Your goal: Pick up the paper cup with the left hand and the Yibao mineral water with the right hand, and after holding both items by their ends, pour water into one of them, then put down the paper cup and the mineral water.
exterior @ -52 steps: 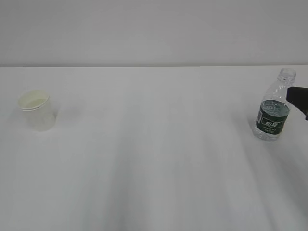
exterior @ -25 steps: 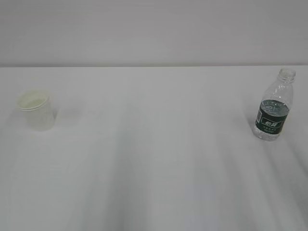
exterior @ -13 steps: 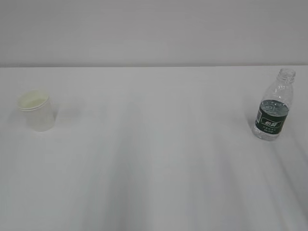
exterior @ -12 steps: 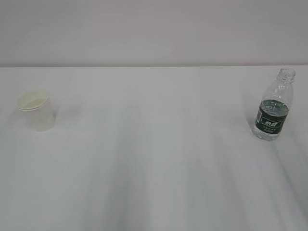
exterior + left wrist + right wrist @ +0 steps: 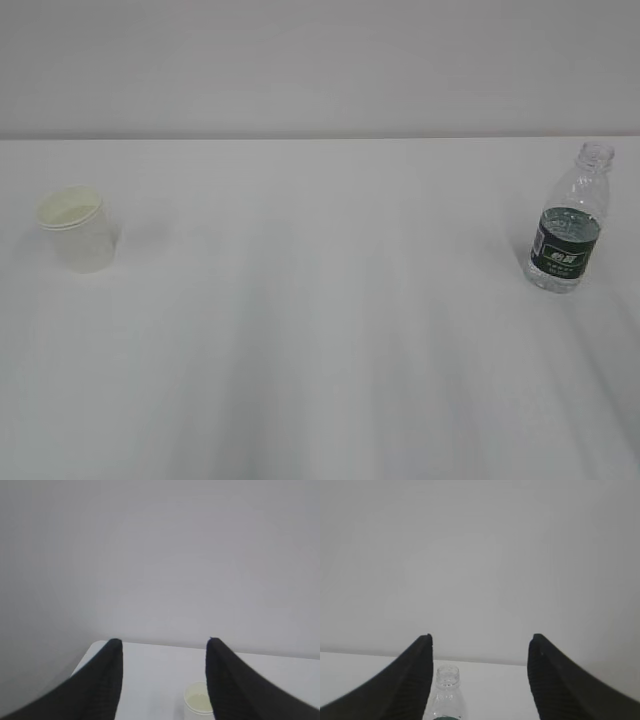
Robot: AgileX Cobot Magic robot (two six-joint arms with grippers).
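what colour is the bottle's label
Dark green with white characters, on the bottle; clearest in the exterior view.

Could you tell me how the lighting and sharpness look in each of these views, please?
Exterior view: flat, even light, the paper cup nearly blending into the table; the Yibao mineral water shows clearly. Wrist views: soft; dark fingers blurred.

bare test-bench setting: plain white table (image 5: pixel 320 330) (blank pale wall (image 5: pixel 320 60) behind)
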